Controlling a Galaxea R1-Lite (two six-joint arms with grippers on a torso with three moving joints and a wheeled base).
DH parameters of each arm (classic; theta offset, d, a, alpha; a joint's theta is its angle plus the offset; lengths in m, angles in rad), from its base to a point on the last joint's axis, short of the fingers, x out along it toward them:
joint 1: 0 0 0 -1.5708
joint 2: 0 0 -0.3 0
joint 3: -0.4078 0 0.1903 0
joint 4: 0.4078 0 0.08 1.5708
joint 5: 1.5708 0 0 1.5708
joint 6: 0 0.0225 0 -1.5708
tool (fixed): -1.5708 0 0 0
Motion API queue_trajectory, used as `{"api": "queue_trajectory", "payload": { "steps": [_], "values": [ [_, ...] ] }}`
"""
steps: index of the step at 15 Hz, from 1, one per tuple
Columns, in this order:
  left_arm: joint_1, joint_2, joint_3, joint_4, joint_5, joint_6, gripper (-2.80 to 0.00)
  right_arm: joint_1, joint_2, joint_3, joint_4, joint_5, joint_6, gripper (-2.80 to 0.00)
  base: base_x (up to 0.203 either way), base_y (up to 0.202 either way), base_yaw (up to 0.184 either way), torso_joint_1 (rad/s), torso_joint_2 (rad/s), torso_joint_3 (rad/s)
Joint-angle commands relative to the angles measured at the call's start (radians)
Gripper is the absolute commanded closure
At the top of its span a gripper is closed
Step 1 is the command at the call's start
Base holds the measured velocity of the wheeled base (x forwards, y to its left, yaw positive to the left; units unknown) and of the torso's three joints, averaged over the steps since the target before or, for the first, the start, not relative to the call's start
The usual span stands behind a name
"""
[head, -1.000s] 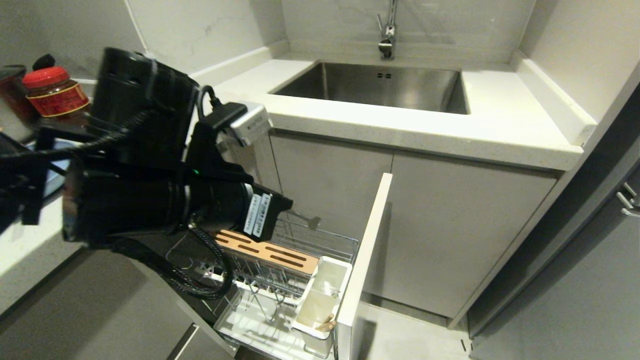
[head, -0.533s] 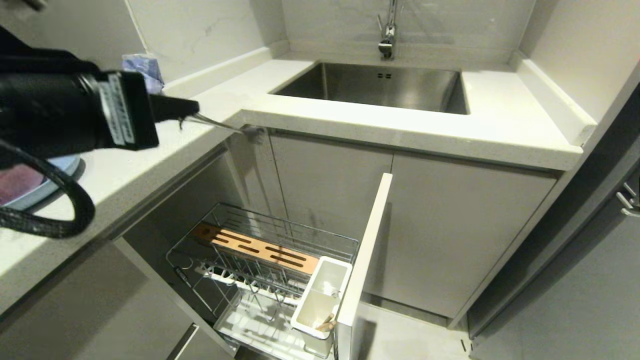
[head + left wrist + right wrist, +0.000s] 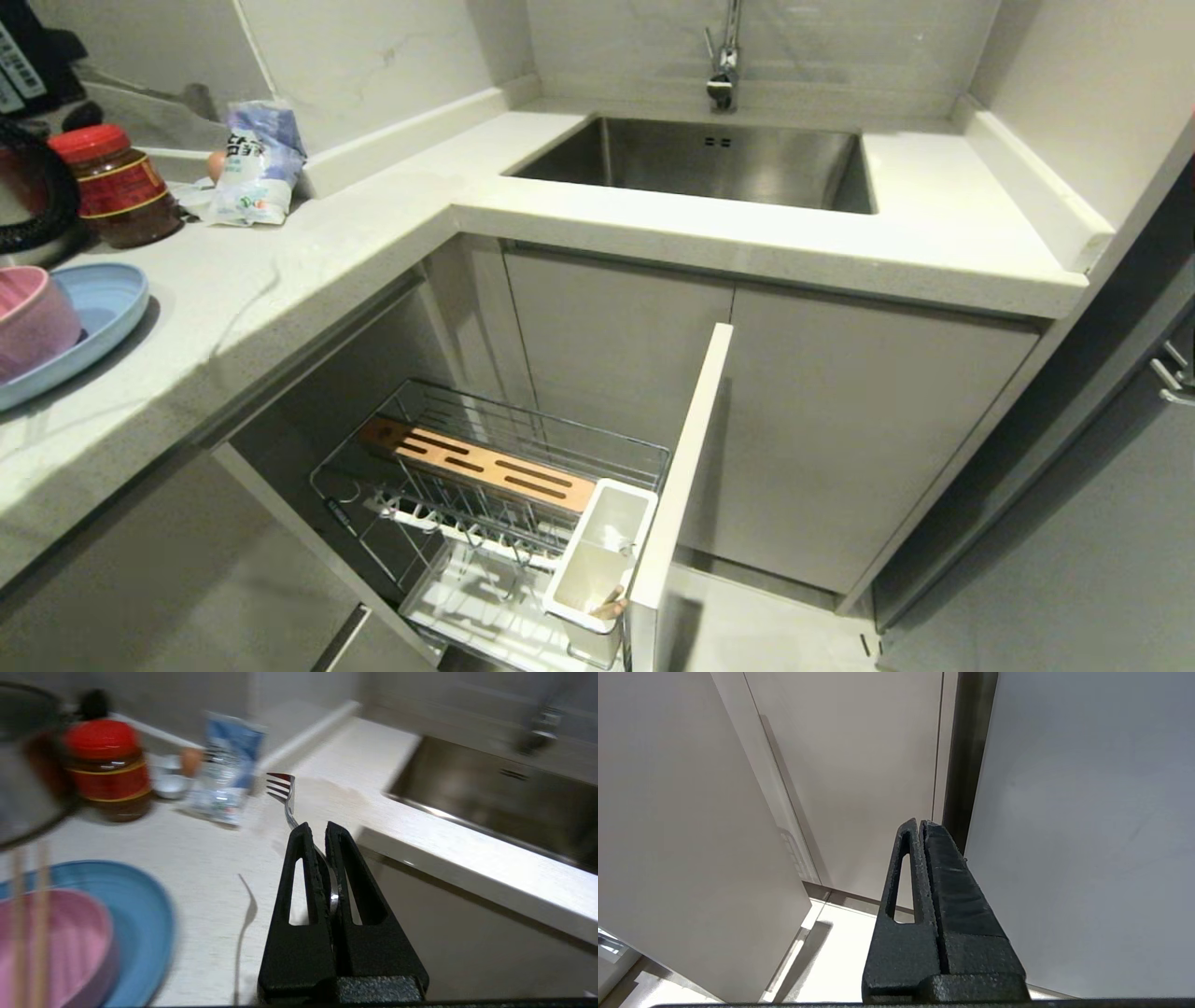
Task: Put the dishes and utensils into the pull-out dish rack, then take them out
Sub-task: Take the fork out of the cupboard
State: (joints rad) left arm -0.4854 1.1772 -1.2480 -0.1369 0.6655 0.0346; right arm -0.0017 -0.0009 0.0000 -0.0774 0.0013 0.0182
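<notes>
- Far left of the counter (image 3: 308, 271): the pink bowl (image 3: 33, 317) sits inside the light-blue plate (image 3: 98, 313). The chopsticks (image 3: 28, 919) lie across the bowl in the left wrist view.
- Behind them stand a red-lidded jar (image 3: 117, 187) and a blue-and-white packet (image 3: 250, 163), neither part of the task.
- The left end effector (image 3: 317, 833) hangs above the counter near the plate, jaws clamped tight on the handle of the fork (image 3: 285, 794), tines pointing away toward the packet.
- Centre, below the counter: the pull-out dish rack (image 3: 504, 504) stands drawn out. Its wire slots hold no dishes; something light brown shows low in the white utensil cup (image 3: 597, 560), but what it is cannot be told.
- Right: the right end effector (image 3: 920, 826) is parked beside the cabinet fronts, jaws closed on nothing.
- Judgement: unloading appears to be in hand, the fork being carried to the counter. The next move calls for lowering it flat near the plate and releasing.
</notes>
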Motion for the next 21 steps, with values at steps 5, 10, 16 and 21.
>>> {"api": "queue_trajectory", "payload": {
  "steps": [5, 10, 16, 21],
  "values": [
    [0.211, 0.061, 0.235, -0.292, 0.082, 0.043, 0.00, 0.000, -0.001, 0.026, -0.001, 0.000, 0.000, 0.00, 0.000, 0.000, 0.000, 0.000, 0.00, 0.000],
    [0.255, 0.126, 0.317, -0.406, 0.166, 0.044, 0.00, 0.000, -0.001, 0.026, -0.001, 0.000, 0.000, 0.00, 0.000, 0.000, 0.000, 0.000, 0.00, 0.000],
    [0.261, 0.143, 0.349, -0.400, 0.181, 0.031, 0.00, 0.000, -0.001, 0.026, -0.001, 0.000, 0.000, 0.00, 0.000, 0.000, 0.000, 0.000, 0.00, 0.000],
    [0.301, 0.188, 0.361, -0.395, 0.184, 0.037, 0.00, 0.000, -0.001, 0.026, -0.001, 0.000, 0.000, 0.00, 0.000, 0.000, 0.000, 0.000, 0.00, 0.000]
  ]
}}
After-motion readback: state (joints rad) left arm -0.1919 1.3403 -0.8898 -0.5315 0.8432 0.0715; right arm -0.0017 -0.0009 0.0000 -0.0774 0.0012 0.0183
